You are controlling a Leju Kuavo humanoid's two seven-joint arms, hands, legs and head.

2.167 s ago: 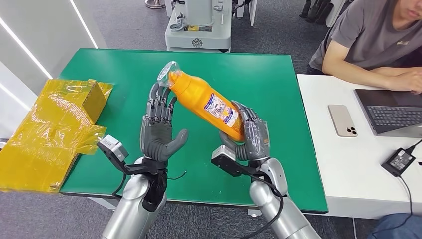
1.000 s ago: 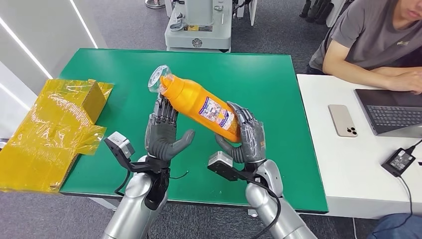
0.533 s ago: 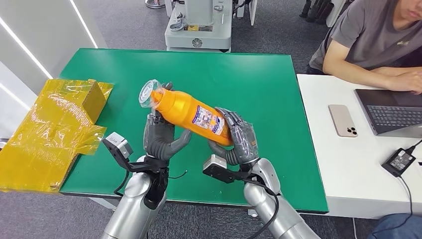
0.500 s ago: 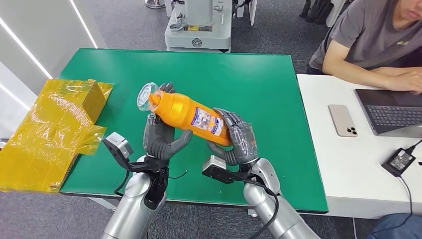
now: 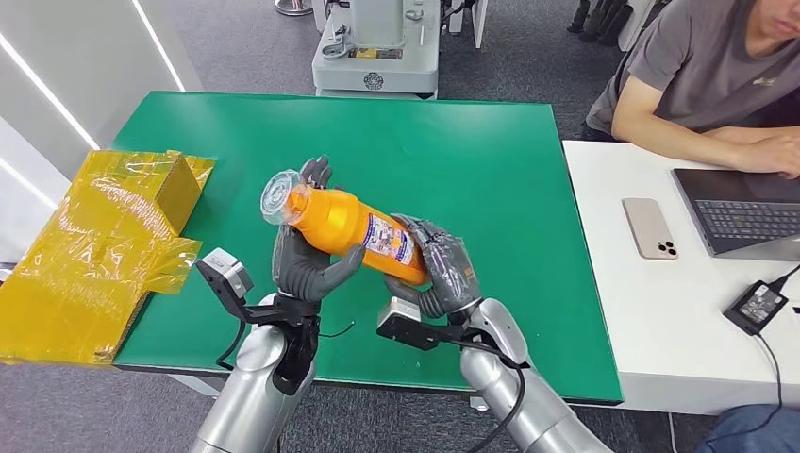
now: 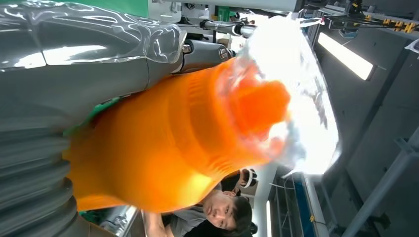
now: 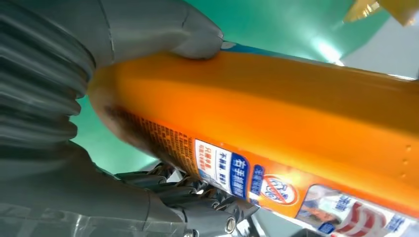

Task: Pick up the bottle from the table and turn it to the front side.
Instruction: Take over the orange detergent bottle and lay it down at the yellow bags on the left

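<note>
An orange bottle (image 5: 349,222) with a printed label and a clear film over its cap (image 5: 281,196) is held tilted above the green table (image 5: 509,151), cap end toward the left. My right hand (image 5: 443,274) grips its base end, fingers wrapped round the far side. My left hand (image 5: 304,260) stands palm-up under the neck end, fingers straight up behind the bottle and thumb below it, touching it. In the left wrist view the bottle's shoulder lies by the palm and the cap (image 6: 168,143) sticks out clear of the thumb (image 6: 74,59). In the right wrist view the bottle body (image 7: 276,118) sits under the thumb (image 7: 163,29).
A box wrapped in yellow film (image 5: 104,236) lies over the table's left edge. To the right stands a white desk (image 5: 651,321) with a phone (image 5: 649,227), a laptop (image 5: 745,212) and a charger (image 5: 755,304); a person sits there. A grey machine base (image 5: 377,47) stands behind the table.
My right hand has carried the bottle down and to the left, laying it flatter, into my left palm. The left hand's fingers now stand behind the neck.
</note>
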